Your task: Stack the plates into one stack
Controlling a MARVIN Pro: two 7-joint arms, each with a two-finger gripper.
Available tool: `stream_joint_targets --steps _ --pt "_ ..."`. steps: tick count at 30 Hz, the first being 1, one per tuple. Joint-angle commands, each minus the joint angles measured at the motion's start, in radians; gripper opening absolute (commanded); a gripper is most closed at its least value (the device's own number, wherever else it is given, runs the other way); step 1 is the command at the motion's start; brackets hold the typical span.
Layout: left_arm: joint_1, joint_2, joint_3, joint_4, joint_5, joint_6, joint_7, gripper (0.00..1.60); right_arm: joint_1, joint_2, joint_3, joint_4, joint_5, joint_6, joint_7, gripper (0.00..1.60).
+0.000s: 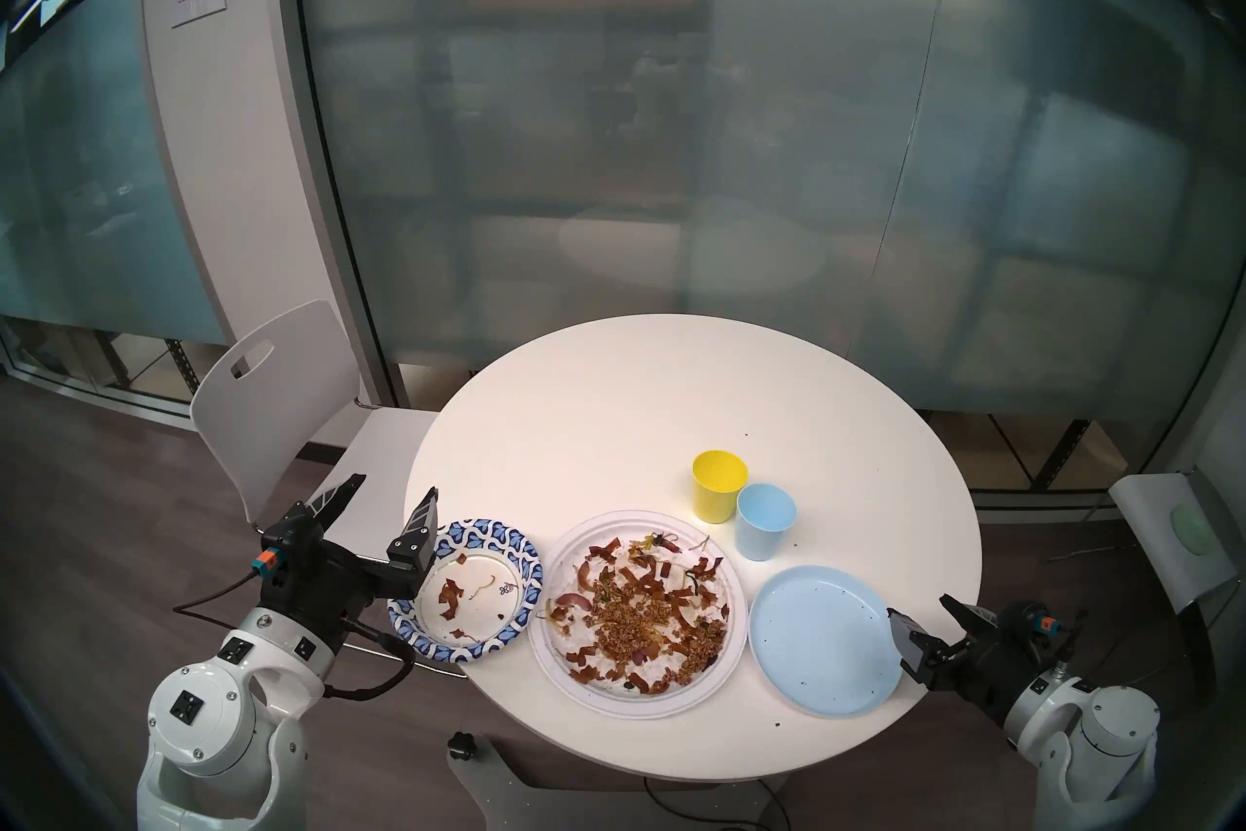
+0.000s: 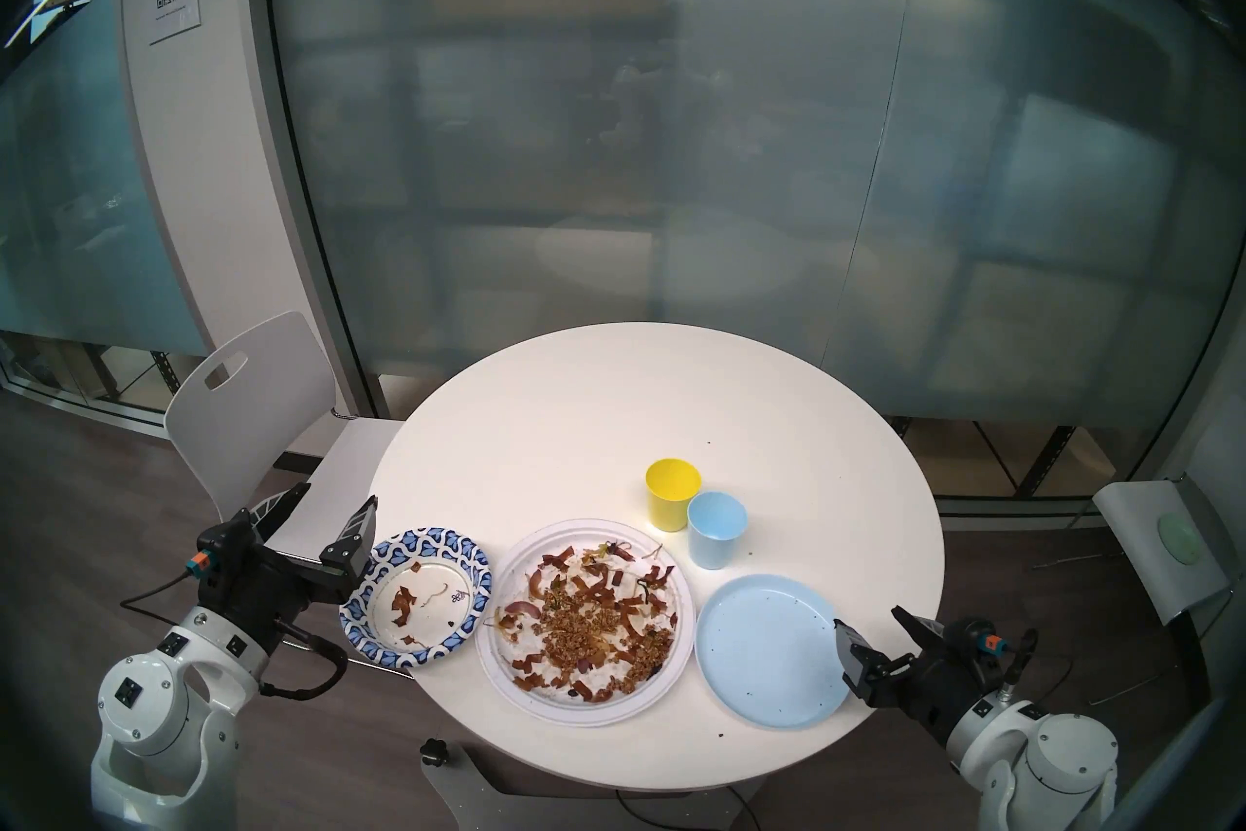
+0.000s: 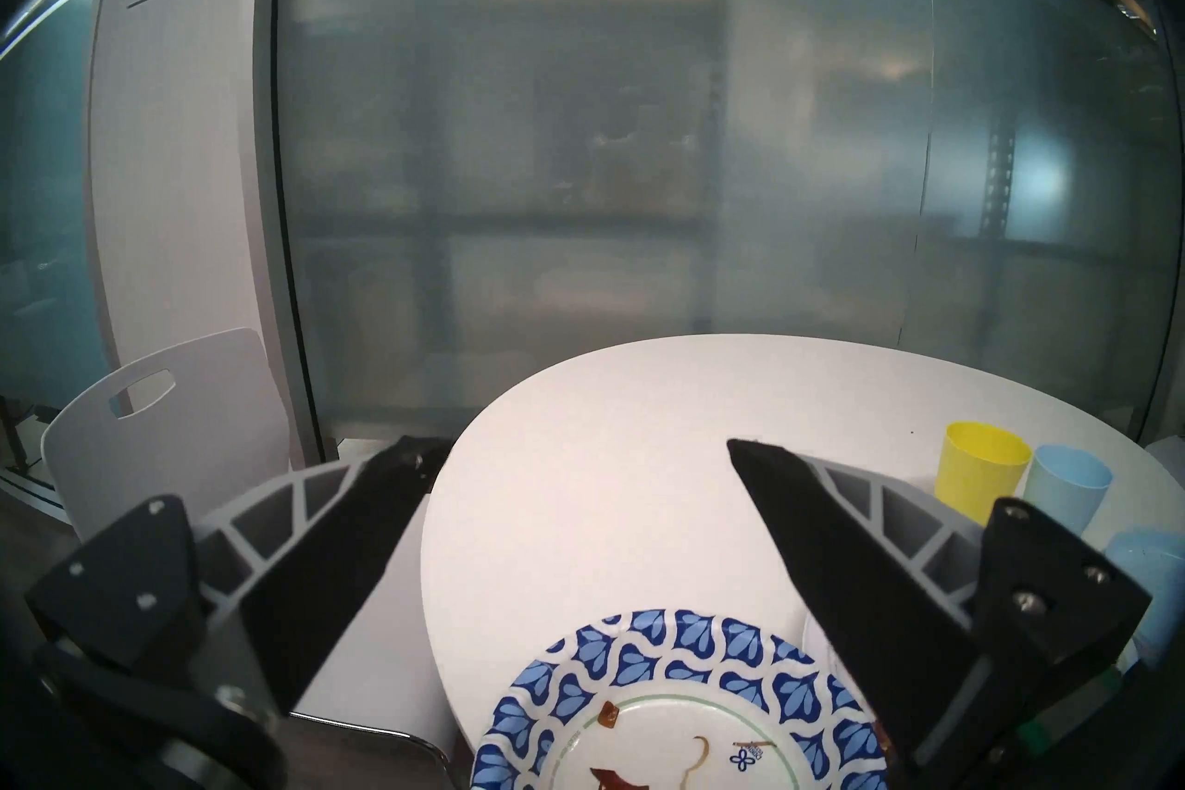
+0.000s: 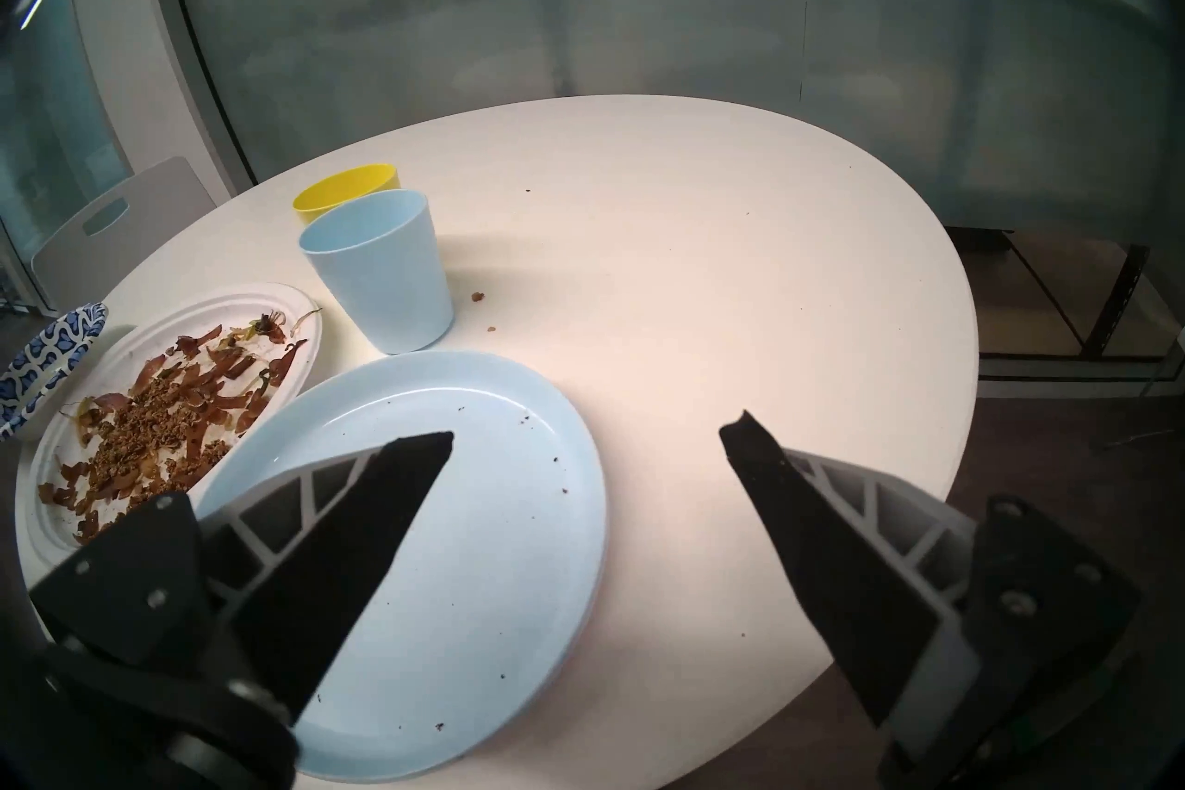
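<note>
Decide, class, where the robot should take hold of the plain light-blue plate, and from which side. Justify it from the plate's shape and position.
Grip the light-blue plate at its thin raised rim on the robot's right, near the table edge. It lies flat, so only the rim offers purchase. The open right hand is already beside that rim, while the white paper plate crowds the other side.

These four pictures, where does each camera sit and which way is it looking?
Head left: high up, looking down at the round table; both arms show.
Head right: beside it, nearly the same picture.
Left wrist: behind the open left gripper, low at the table edge, over the patterned plate.
Right wrist: behind the open right gripper, over the blue plate.
Shared: both wrist views catch the yellow cup and blue cup.
</note>
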Motion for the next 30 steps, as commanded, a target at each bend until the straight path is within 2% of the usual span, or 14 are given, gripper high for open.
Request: stream_joint_targets --steps 1,6,14,30 --pt "0.000 0.082 -0.086 0.029 -0.067 0.095 -0.083 1.60 0.047 0.005 -0.017 0.020 0.001 -0.028 -0.007 1.60" --pt "-0.044 0.112 -0.089 0.092 -0.089 0.192 -0.110 1.60 0.055 0.007 -0.020 0.037 0.002 -0.041 -0.007 1.60" --pt "-0.112 0.148 -0.071 0.171 -0.093 0.273 -0.131 1.60 0.051 0.006 -0.024 0.047 0.002 -0.051 -0.006 1.60" --pt "-0.202 0.181 0.003 0.279 0.000 0.291 -0.089 1.60 0.056 0.008 -0.027 0.058 0.005 -0.053 -0.008 1.60"
